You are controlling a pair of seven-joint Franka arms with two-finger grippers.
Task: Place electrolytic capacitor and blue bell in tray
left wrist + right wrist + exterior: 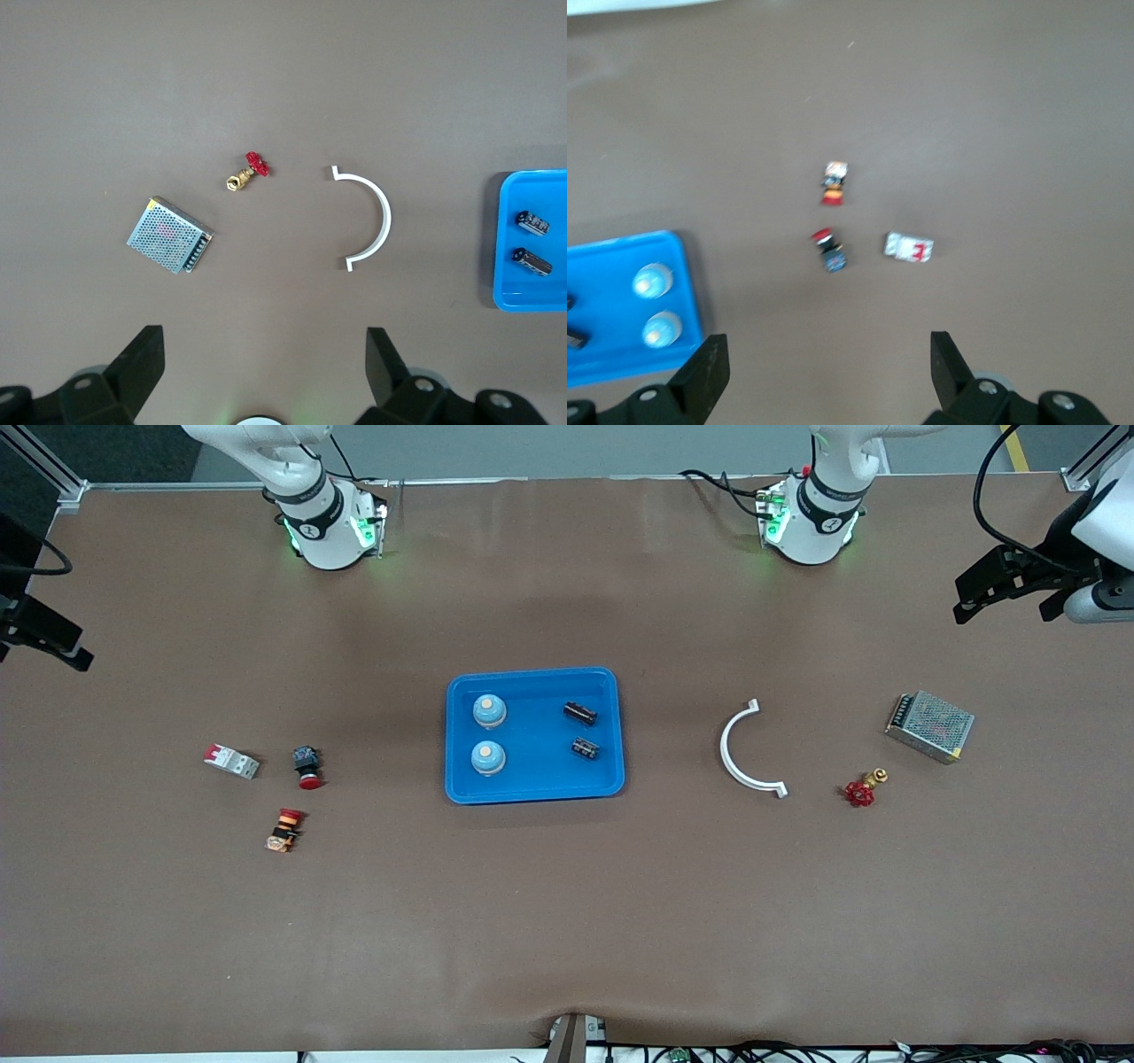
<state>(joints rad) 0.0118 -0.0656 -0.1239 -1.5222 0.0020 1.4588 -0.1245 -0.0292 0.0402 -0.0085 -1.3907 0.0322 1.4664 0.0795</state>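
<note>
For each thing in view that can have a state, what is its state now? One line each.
tray: holds four items
two blue bells: upright in tray
two capacitors: lying in tray
left gripper: open, empty, over the table
right gripper: open, empty, over the table
red valve: lying on table, outside tray

Lighting is even and diffuse from overhead across the brown table (567, 921); a faint darker band lies on the table around the tray (534, 790), which throws only a thin soft shadow at its nearer rim; small objects cast almost no shadow; no glare on the matte surface; green indicator lights glow at both arm bases; front view sharp throughout, without evident distortion at the edges; left wrist view crisp, the white curved bracket (376, 219) cleanly edged; right wrist view soft and blurred, the small parts smeared, a pale washed-out strip along one edge.
</note>
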